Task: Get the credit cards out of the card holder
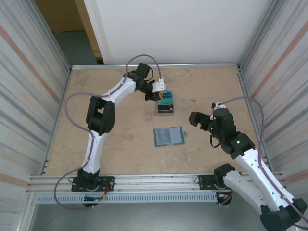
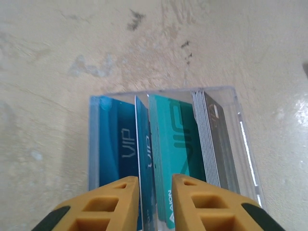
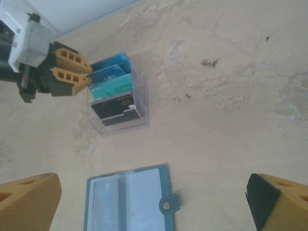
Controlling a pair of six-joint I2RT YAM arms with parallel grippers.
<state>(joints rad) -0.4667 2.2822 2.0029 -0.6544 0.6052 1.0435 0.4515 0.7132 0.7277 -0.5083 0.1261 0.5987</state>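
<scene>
Left gripper at clear card box
Jaws narrowly parted, straddling upright credit cards; right gripper wide open, card holder lying open on desk near it.

blue card: VIP | teal card: VIP, AION | dark card: VIP

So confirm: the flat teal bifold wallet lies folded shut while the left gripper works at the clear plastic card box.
Not shut: the right wrist view shows the teal bifold wallet lying open. The left gripper is at the clear plastic card box.
</scene>
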